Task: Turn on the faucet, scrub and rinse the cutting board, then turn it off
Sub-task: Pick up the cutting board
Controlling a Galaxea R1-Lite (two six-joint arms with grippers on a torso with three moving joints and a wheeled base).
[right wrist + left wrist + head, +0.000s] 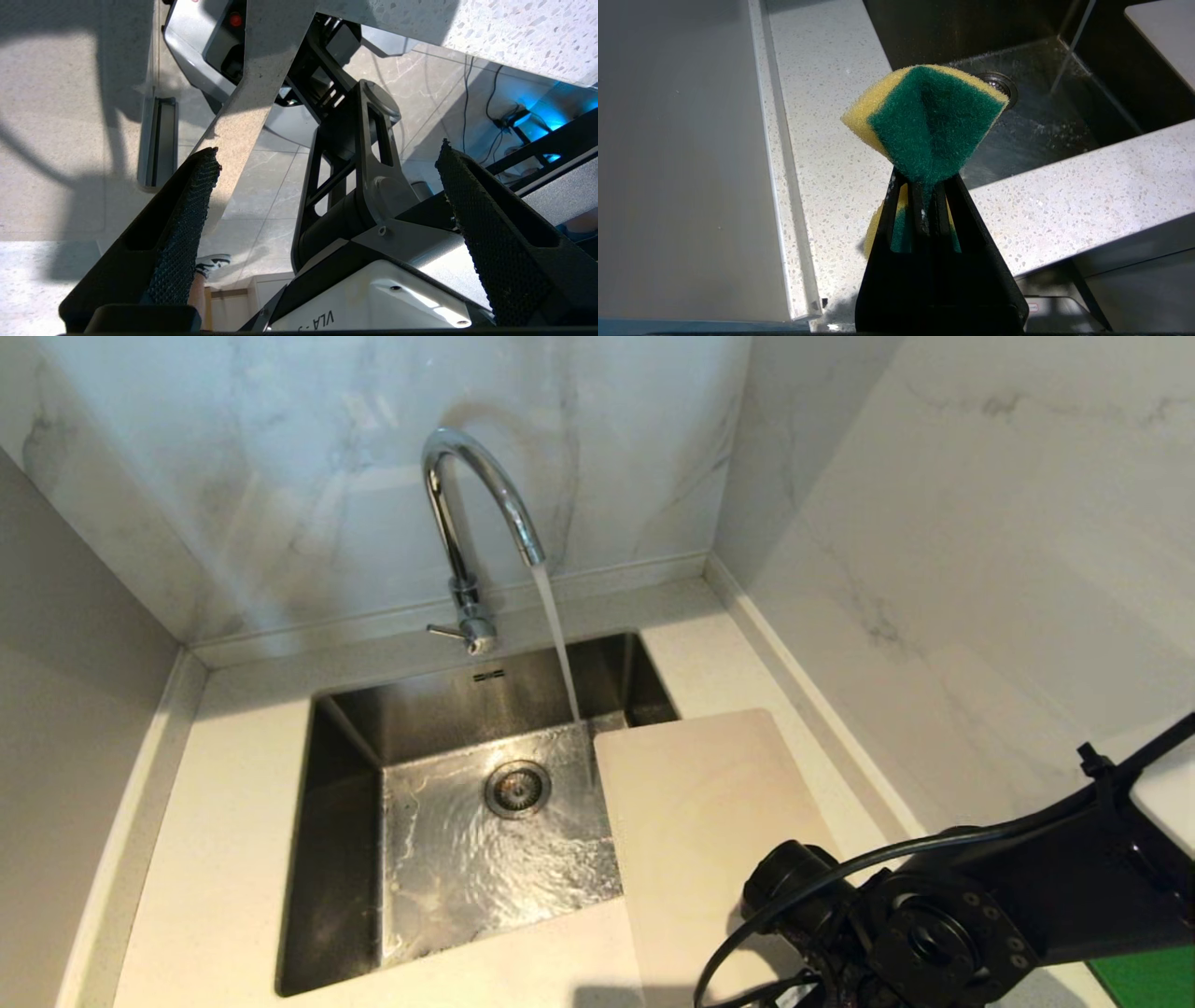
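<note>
Water runs from the faucet (471, 513) at upper centre into the sink (355, 747). The cutting board (700, 812) bridges the rim at lower right. Left tool (924, 205) clenches a sponge (931, 121), ready to scrub; right tool (327, 186) gapes, empty.

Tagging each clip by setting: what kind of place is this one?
Most likely a kitchen corner: a steel sink set in a speckled counter, a running chrome faucet, marble-look walls, and a cutting board at the sink's edge.

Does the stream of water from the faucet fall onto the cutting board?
No, the stream from the faucet lands on the sink floor just beside the cutting board, which stays dry-looking.
</note>
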